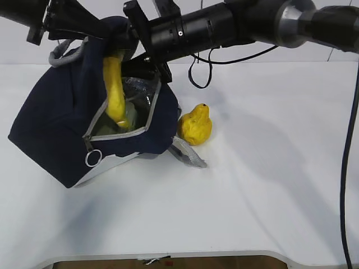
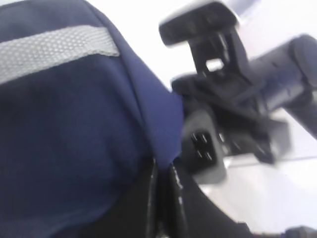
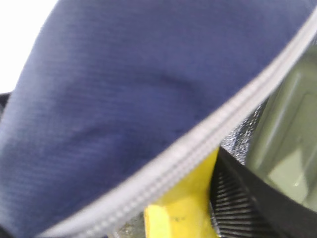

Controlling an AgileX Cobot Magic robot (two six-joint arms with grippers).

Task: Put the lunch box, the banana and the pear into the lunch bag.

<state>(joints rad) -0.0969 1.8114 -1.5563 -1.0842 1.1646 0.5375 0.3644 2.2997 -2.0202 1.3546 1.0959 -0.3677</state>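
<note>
pear (image 1: 194, 125) beside lunch bag (image 1: 50, 123), banana (image 1: 114, 89) in opening

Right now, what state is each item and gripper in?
lunch bag: unzipped, held open, tilted.
banana: partway into the bag, being released by the right gripper.
lunch box: inside the bag.
pear: on the table, outside.
left gripper: pinching bag fabric.

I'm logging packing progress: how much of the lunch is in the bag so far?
Done: the sage-lidded clear lunch box already lies inside the navy fabric lunch bag. In hand: the right gripper is releasing the curved yellow banana through the open zipper, its jaws opening, while the left gripper pinches the bag's fabric. Left: the bumpy yellow-orange pear sits on the white table beside the bag.
</note>
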